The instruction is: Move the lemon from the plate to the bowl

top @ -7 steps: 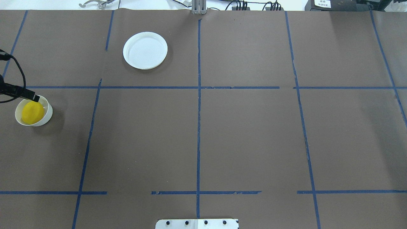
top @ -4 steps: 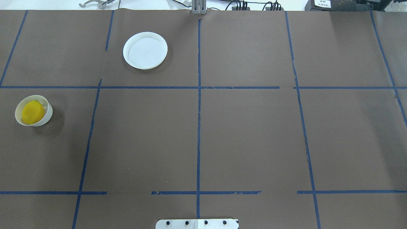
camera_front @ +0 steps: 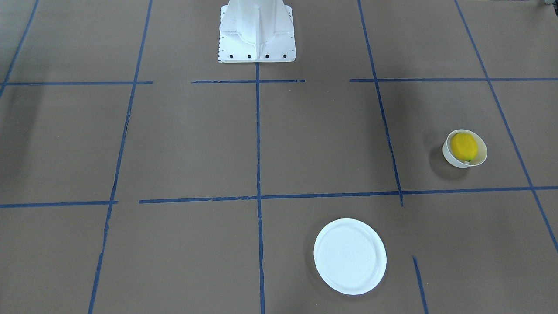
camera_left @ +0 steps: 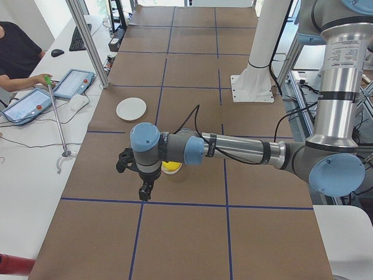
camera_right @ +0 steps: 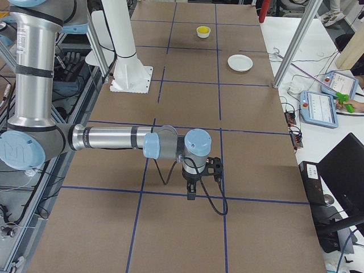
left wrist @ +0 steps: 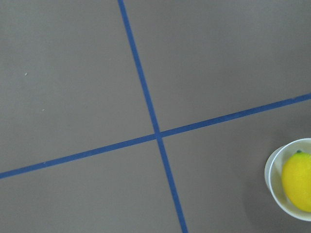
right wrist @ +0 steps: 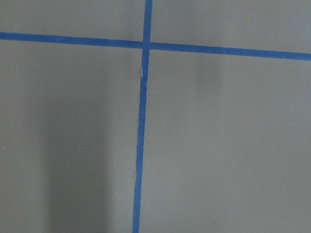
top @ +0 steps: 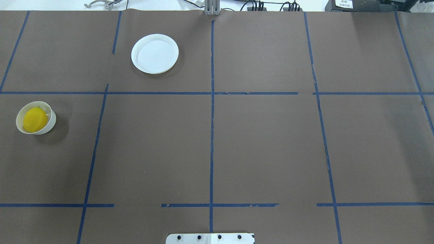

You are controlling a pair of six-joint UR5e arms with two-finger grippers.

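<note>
The yellow lemon (top: 35, 119) lies inside the small white bowl (top: 51, 124) at the table's left side. It also shows in the front view (camera_front: 464, 146) and the left wrist view (left wrist: 299, 182). The white plate (top: 155, 53) stands empty at the far side of the table. My left gripper (camera_left: 143, 195) shows only in the left side view, hanging beside the bowl; I cannot tell if it is open. My right gripper (camera_right: 191, 196) shows only in the right side view, over bare table far from both dishes; I cannot tell if it is open.
Brown paper with blue tape lines covers the table (top: 264, 142). The robot's white base (camera_front: 256, 32) stands at the near middle edge. Operators' tablets (camera_left: 73, 83) lie on a side bench beyond the table.
The left arm's end, which reached over the bowl's rim a second ago, has left the overhead view. The lemon and the bowl have not moved.
</note>
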